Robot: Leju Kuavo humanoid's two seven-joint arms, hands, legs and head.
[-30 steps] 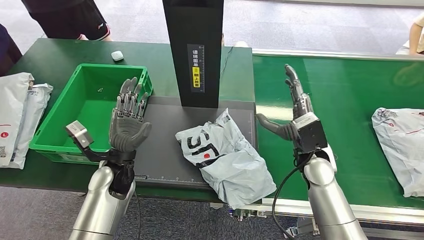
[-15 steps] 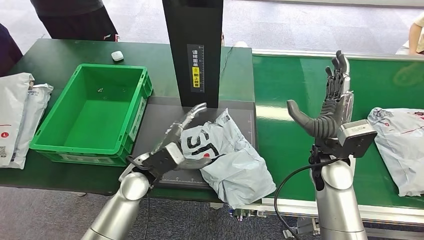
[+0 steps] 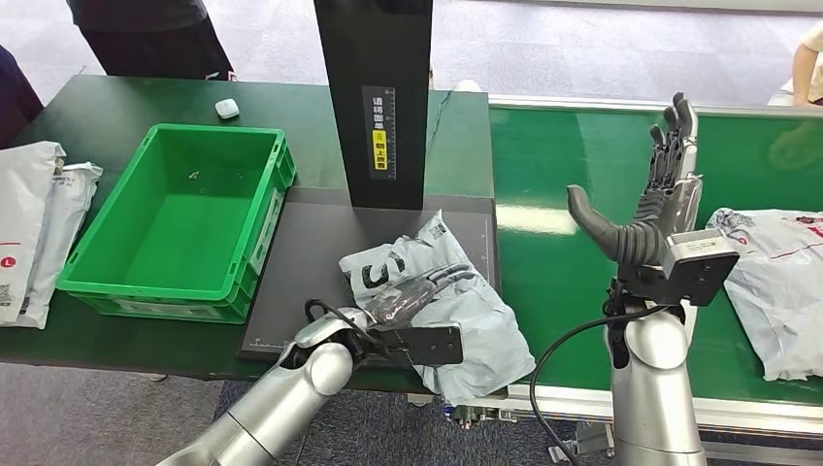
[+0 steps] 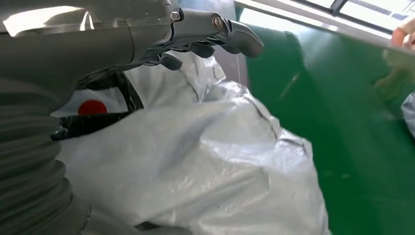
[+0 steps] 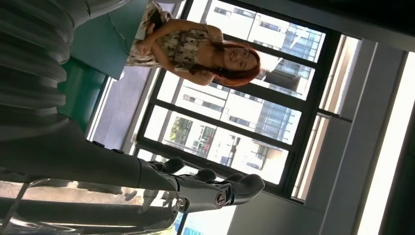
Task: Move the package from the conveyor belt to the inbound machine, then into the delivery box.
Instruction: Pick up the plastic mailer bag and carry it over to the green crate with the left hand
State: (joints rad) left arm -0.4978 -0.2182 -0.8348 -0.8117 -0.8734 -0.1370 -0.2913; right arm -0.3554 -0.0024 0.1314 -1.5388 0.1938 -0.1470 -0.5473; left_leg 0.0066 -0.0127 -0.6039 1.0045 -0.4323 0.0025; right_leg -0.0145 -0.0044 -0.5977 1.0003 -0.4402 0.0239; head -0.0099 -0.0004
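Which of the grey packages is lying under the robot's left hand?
The package on the dark scanner platform, marked with black letters and a red dot; the left hand rests on it. The others lie apart.

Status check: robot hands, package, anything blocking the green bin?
Left robot hand flat on package, grasp unclear. Right robot hand raised, open, over conveyor belt. Package on inbound machine. Green bin unobstructed.

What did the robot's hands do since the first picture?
The left hand dropped from above the green bin onto the grey package, resting on it. The right hand swung up and right, open. The package and bin stayed put; the second package shifted left.
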